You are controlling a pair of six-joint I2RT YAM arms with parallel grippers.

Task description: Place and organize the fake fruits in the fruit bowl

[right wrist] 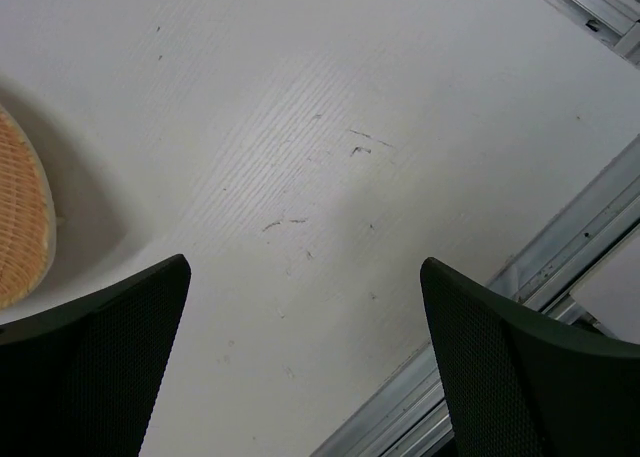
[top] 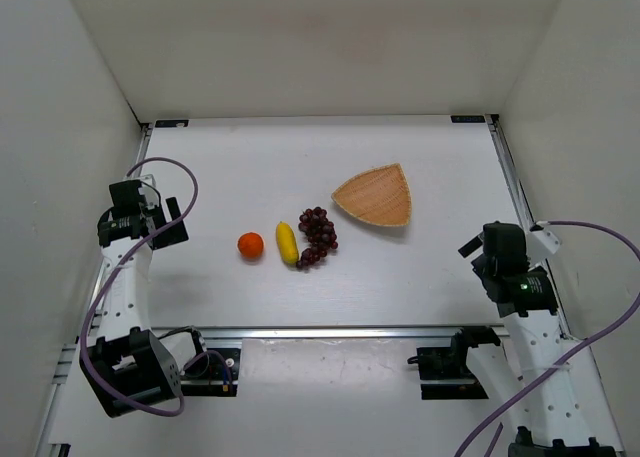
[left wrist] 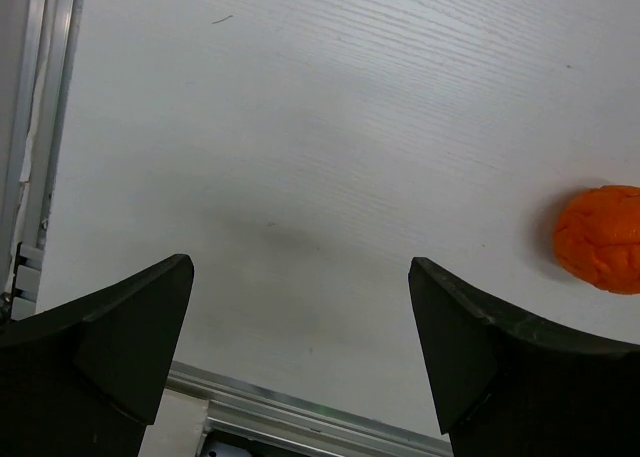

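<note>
fruit bowl (top: 375, 197): tan woven fan-shaped wicker

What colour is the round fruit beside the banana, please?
Bright orange; the ball shows best in the left wrist view.

White table (top: 400, 287), orange (top: 250, 244), banana (top: 287, 243), grapes (top: 318, 237), bowl (top: 376, 197)

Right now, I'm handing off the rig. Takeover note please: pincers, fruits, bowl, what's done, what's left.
The left pincer is open and empty, above bare table to the left of the orange.
The right pincer is open and empty, near the fruit bowl.
The orange, banana and grape bunch lie in a row mid-table. The fruit bowl sits just beyond the grapes, to the right, and is empty.
Done: nothing placed.
Left: all three fruits into the bowl, arranged.
</note>
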